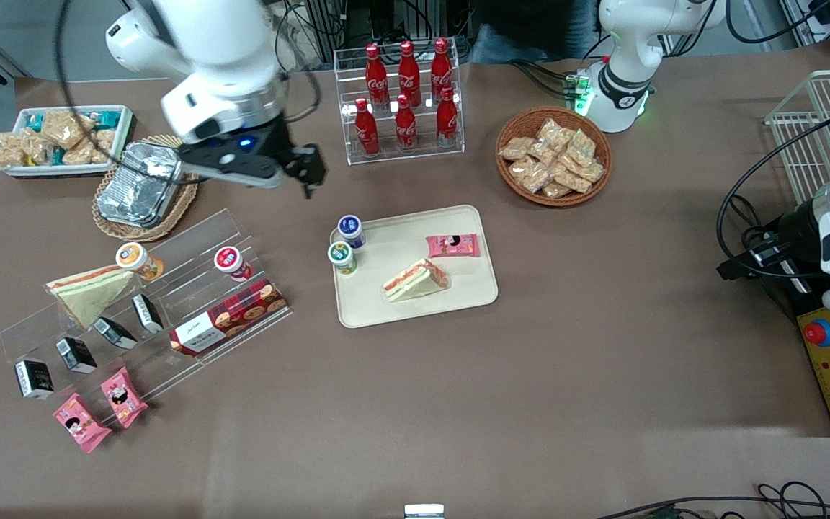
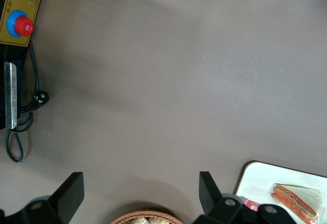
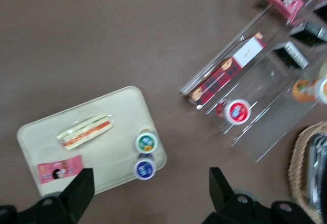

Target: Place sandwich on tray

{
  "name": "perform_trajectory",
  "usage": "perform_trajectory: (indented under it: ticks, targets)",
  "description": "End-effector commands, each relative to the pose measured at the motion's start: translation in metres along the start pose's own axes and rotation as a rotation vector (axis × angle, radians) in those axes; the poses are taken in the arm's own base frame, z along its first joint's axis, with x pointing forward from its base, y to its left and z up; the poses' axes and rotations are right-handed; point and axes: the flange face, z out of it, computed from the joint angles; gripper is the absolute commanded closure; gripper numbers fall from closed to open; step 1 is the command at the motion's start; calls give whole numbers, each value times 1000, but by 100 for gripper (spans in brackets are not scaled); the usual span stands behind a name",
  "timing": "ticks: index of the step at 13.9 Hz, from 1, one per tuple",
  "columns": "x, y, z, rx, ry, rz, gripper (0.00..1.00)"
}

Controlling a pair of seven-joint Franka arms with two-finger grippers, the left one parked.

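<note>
The wrapped sandwich (image 1: 416, 280) lies on the cream tray (image 1: 386, 306), nearer the front camera than a pink snack packet (image 1: 452, 246). It also shows in the right wrist view (image 3: 85, 131) on the tray (image 3: 36, 132), and in the left wrist view (image 2: 296, 202). My gripper (image 1: 307, 173) hangs high above the table, farther from the front camera than the tray, toward the working arm's end. It is open and empty, with its black fingers (image 3: 79, 191) wide apart. A second wrapped wedge (image 1: 87, 292) rests on the clear acrylic rack (image 1: 192, 288).
Two small cups (image 1: 346, 245) stand on the tray's edge. A foil container (image 1: 137, 189) sits in a wicker mat below the arm. A cola bottle rack (image 1: 404, 97), a snack basket (image 1: 553, 156), a white snack tray (image 1: 62, 137) and a wire basket (image 1: 815, 130) stand around.
</note>
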Motion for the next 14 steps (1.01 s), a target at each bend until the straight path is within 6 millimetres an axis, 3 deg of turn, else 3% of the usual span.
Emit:
perform_trajectory:
  ticks: [1, 6, 8, 11, 14]
  targets:
    - [10, 61, 6, 10, 38, -110, 0]
    - [85, 194, 30, -18, 11, -165, 0]
    - [105, 236, 34, -26, 8, -114, 0]
    - [122, 265, 35, -36, 12, -78, 0]
    - [130, 276, 37, -31, 10, -126, 0]
